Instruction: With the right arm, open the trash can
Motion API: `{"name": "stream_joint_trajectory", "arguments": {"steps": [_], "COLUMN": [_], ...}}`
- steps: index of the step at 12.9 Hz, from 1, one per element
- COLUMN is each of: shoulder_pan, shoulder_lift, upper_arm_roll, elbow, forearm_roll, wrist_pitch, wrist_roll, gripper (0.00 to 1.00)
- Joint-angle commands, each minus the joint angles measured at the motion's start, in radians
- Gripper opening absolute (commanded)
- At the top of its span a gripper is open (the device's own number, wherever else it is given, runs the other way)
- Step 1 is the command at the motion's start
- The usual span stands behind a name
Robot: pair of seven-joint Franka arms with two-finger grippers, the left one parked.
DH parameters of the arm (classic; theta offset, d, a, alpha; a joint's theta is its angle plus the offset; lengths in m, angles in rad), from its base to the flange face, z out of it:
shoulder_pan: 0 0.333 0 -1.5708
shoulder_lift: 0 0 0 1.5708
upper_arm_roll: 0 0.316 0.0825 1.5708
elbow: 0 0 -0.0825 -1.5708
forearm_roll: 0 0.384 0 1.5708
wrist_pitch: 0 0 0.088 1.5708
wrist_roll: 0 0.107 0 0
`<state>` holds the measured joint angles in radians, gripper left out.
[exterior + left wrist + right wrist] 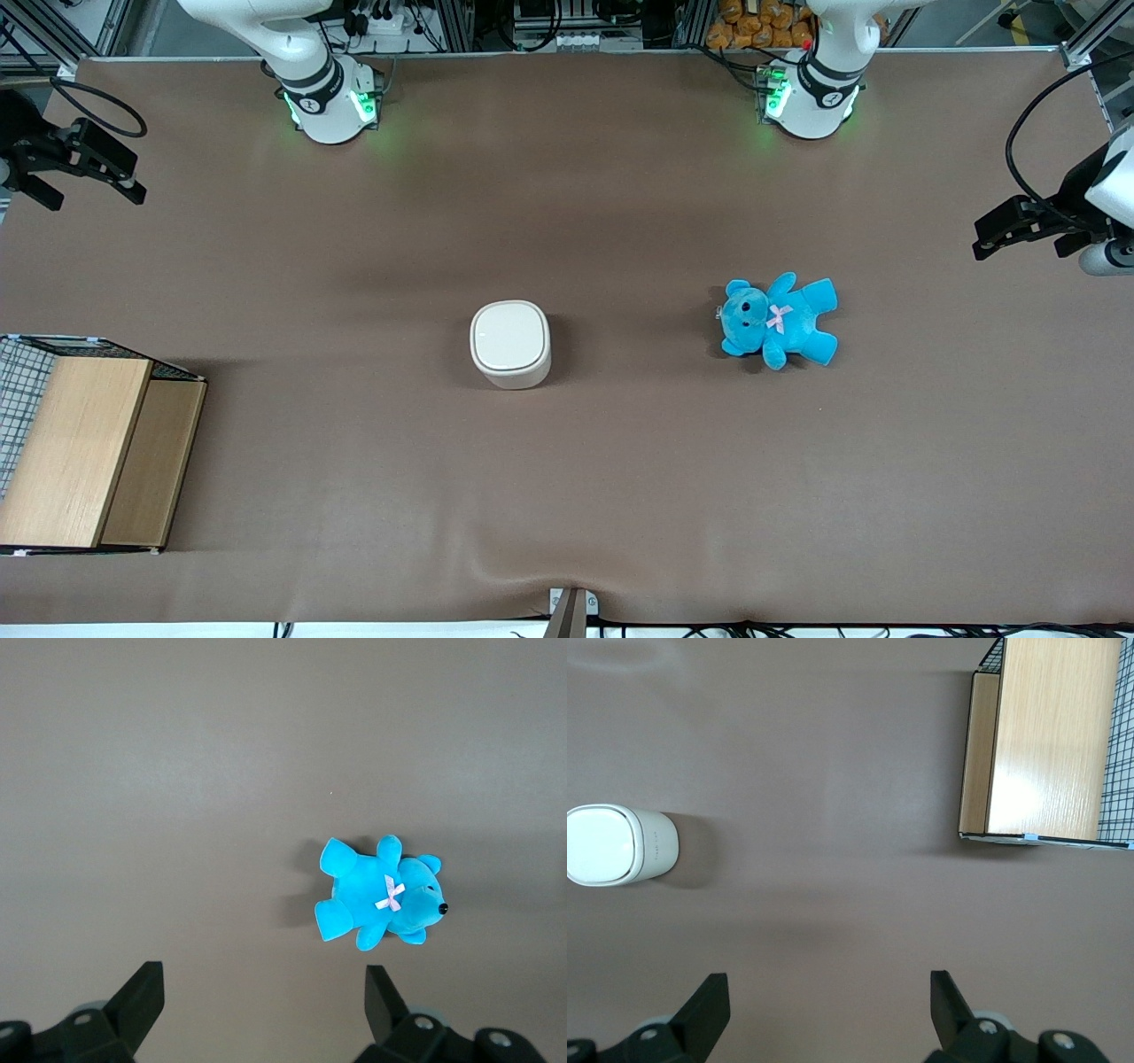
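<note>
Cream-white plastic trash can (510, 344), rounded-square with its flat lid down, stands mid-table, well apart from the black two-finger gripper (80, 168) and nearer the front camera than it. Empty, the gripper's fingers (709, 1005) are spread apart above bare brown tabletop (833, 859), the wooden box (1045, 735) nearby.

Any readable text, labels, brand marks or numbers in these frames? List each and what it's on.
None can be read.
trash can: a faint line of marking on its side wall in the right wrist view, too small to read.
teddy: no text, only a pink bow.
wooden box: no label visible.
pincer: open, parked at the working arm's end of the table, away from the trash can; no marking legible.
</note>
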<state>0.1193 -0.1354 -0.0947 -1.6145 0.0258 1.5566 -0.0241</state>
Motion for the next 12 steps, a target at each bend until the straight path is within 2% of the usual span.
{"name": "stream_joint_trajectory", "arguments": {"steps": [1, 8, 10, 12], "shoulder_pan": [-0.006, 0.017, 0.026, 0.039], "shoulder_lift": [-0.010, 0.016, 0.025, 0.042], "upper_arm_roll": [0.006, 0.012, 0.061, 0.090], "elbow": [0.010, 0.005, 0.007, 0.013], "forearm_roll": [0.009, 0.029, 0.028, 0.029], "wrist_pitch": [-0.018, -0.013, -0.001, 0.003], "wrist_roll": [-0.010, -0.005, 0.015, 0.114], "gripper": [1.00, 1.00, 1.00, 1.00]}}
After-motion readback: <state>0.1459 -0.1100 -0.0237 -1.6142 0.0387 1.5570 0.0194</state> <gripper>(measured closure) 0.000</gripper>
